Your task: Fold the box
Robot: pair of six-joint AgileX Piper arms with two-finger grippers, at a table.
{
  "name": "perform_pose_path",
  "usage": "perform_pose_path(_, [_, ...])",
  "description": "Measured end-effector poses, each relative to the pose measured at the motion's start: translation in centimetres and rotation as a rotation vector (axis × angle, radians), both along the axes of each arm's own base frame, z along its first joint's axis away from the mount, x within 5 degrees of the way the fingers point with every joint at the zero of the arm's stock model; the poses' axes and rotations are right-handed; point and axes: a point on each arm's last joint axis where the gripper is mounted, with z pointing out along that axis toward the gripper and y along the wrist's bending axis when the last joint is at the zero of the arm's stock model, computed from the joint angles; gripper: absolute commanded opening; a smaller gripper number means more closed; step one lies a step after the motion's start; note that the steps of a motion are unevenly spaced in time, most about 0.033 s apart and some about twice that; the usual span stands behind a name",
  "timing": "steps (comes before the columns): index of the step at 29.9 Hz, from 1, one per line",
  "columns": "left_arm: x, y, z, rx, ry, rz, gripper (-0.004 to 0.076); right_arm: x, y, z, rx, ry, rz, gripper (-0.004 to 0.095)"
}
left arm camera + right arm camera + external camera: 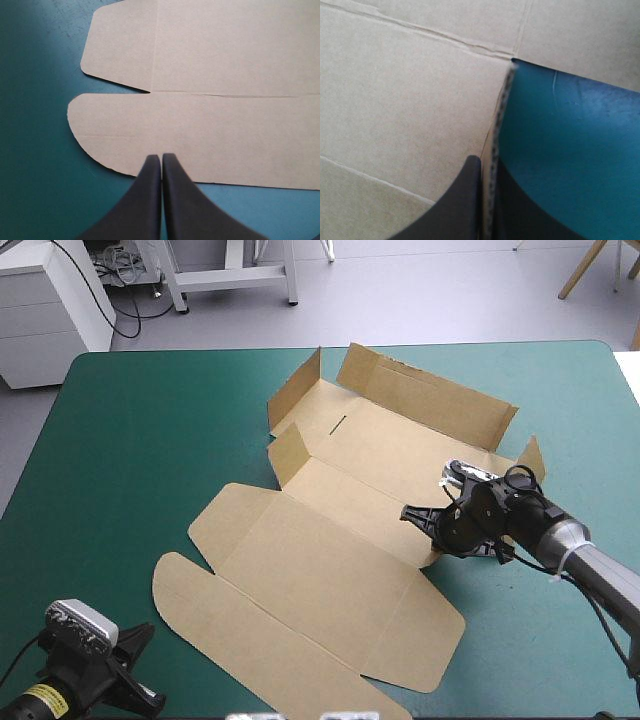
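Note:
The brown box (330,570) lies as a cut sheet on the teal-green cover, its near lid panels flat. The far wall (430,390) and a far-left flap (295,390) stand raised. My right gripper (425,525) is at the sheet's right side, shut on the edge of a side flap. In the right wrist view the board edge (496,145) runs between the gripper (489,165)'s fingers. My left gripper (145,660) sits at the table's near-left corner, shut, holding nothing. In the left wrist view its tips (161,157) overlap the rim of the rounded lid flap (125,125).
The teal-green cover (130,440) shows left of the sheet and, in a narrower strip (560,390), to its right. A small raised flap (530,455) stands just beyond the right gripper. The left gripper is close to the table's near edge.

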Motion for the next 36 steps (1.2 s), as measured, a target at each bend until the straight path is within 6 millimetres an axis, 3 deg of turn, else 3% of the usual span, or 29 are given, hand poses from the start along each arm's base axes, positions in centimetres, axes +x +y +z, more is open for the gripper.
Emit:
perform_pose_path(10, [0.0, 0.0, 0.0, 0.0, 0.0, 0.0, -0.001, 0.3, -0.5, 0.0, -0.092, -0.044, 0.08, -0.0019])
perform_pose_path(16, [0.0, 0.0, 0.0, 0.0, -0.001, 0.0, -0.001, 1.5, -0.6, 1.6, -0.204, -0.164, 0.273, -0.0019])
perform_pose_path(22, [0.0, 0.0, 0.0, 0.0, -0.001, 0.0, -0.001, 4.5, 0.4, 3.5, -0.344, -0.302, 0.568, -0.0019])
perform_pose_path(29, [0.0, 0.0, 0.0, 0.0, -0.001, 0.0, -0.001, 8.7, 3.0, 3.2, -0.461, -0.418, 1.043, -0.0019])
perform_pose_path(36, [0.0, 0.0, 0.0, 0.0, -0.001, 0.0, -0.001, 12.7, 5.8, 3.1, -0.495, -0.526, 1.338, -0.0019])
